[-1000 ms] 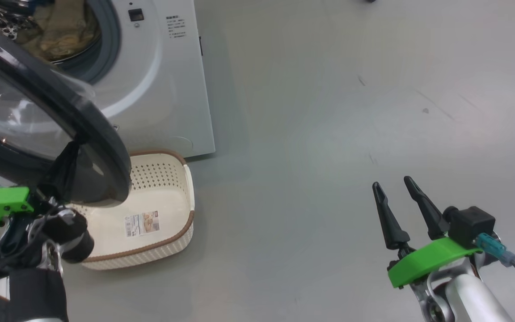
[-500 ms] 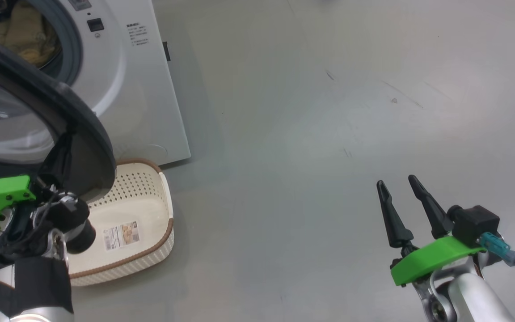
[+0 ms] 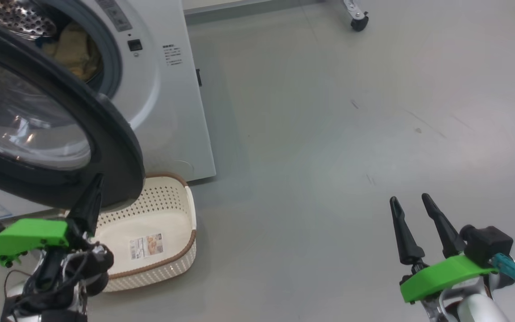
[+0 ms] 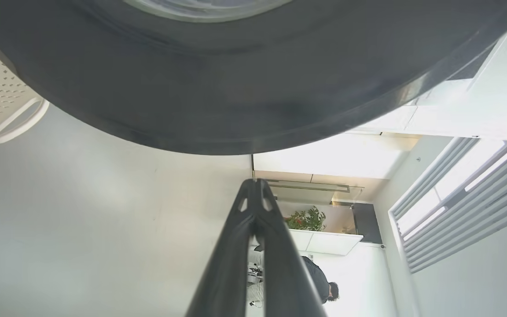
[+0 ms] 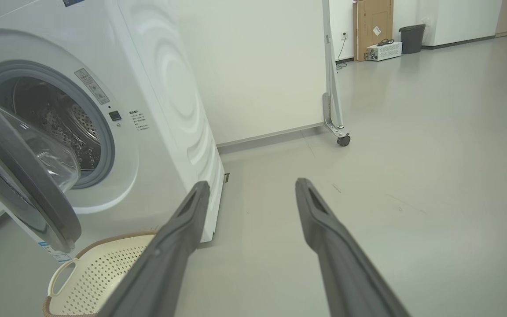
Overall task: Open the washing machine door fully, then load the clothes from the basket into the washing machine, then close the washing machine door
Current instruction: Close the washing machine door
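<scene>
The white washing machine (image 3: 168, 112) stands at the upper left with its black-rimmed door (image 3: 119, 147) swung out over the basket. Pale yellow clothes (image 3: 76, 53) lie inside the steel drum. The cream basket (image 3: 168, 264) sits on the floor under the door, with just a label on its base. My left gripper (image 3: 96, 183) is shut, and its tip is just under the door's lower rim (image 4: 218, 97); I cannot tell whether they touch. My right gripper (image 3: 411, 203) hangs open over bare floor, far right of the machine (image 5: 161, 88), with nothing between its fingers.
A caster of a wheeled white panel (image 5: 343, 140) stands behind the machine on the right. A person (image 4: 319, 281) sits far back in the room. Grey floor (image 3: 329, 134) stretches to the right of the machine and basket.
The head camera has shifted. My left gripper's tip lay up over the door's rim before; now it sits at the rim's lower edge. The right gripper stays open.
</scene>
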### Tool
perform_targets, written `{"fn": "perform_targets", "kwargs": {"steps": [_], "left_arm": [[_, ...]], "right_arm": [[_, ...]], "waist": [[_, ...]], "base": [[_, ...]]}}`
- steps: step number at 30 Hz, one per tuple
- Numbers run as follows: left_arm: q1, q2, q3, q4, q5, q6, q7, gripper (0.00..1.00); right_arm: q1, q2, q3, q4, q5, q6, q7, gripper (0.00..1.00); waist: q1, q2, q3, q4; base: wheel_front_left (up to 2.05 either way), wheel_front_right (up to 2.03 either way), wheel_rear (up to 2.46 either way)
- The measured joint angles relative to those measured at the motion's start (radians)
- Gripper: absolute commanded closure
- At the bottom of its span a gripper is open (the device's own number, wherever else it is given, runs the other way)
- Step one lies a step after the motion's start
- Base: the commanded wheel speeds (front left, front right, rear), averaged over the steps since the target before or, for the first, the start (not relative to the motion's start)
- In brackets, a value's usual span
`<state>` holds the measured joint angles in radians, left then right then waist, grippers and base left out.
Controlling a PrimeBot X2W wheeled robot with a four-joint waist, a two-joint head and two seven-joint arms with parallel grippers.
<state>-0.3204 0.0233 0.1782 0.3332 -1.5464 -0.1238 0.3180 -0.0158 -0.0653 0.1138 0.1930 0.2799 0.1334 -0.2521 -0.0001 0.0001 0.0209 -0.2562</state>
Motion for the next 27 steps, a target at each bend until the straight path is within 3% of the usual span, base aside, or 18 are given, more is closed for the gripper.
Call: {"fn": "perform_targets", "kwargs": {"steps": [7, 12, 19, 22, 24, 27], "left_arm": [[0.130, 0.005, -0.100, -0.174, 0.120, 0.000, -0.133, 1.00], [0.190, 0.059, -0.200, -0.253, 0.234, 0.000, -0.278, 1.00], [0.247, 0.119, -0.301, -0.268, 0.262, 0.000, -0.504, 1.00], [0.261, 0.171, -0.342, -0.247, 0.351, 0.000, -0.560, 1.00], [0.267, 0.179, -0.351, -0.226, 0.388, 0.000, -0.566, 1.00], [0.272, 0.184, -0.333, -0.205, 0.533, 0.000, -0.566, 1.00]], "right_arm": [[0.006, -0.001, -0.006, -0.027, 0.000, 0.000, 0.000, 0.00], [0.013, -0.001, -0.010, -0.037, 0.000, 0.000, 0.000, 0.00], [0.024, 0.000, -0.006, -0.042, 0.000, 0.000, 0.000, 0.00], [0.039, 0.002, -0.006, -0.042, 0.000, 0.000, 0.000, 0.00], [0.039, 0.002, -0.005, -0.042, 0.000, 0.000, 0.000, 0.00], [0.039, 0.003, -0.005, -0.042, 0.000, 0.000, 0.000, 0.00]], "waist": [[0.0000, 0.0000, -0.019, 0.076], [0.0000, 0.0000, -0.032, 0.125], [0.0000, 0.0000, -0.047, 0.184], [0.0000, 0.0000, -0.051, 0.205], [0.0000, 0.0000, -0.053, 0.216], [0.0000, 0.0000, -0.055, 0.228]], "base": [[0.00, 0.00, 0.00], [0.00, 0.00, 0.00], [0.00, 0.00, 0.00], [0.00, 0.00, 0.00], [0.00, 0.00, 0.00], [0.00, 0.00, 0.00]]}}
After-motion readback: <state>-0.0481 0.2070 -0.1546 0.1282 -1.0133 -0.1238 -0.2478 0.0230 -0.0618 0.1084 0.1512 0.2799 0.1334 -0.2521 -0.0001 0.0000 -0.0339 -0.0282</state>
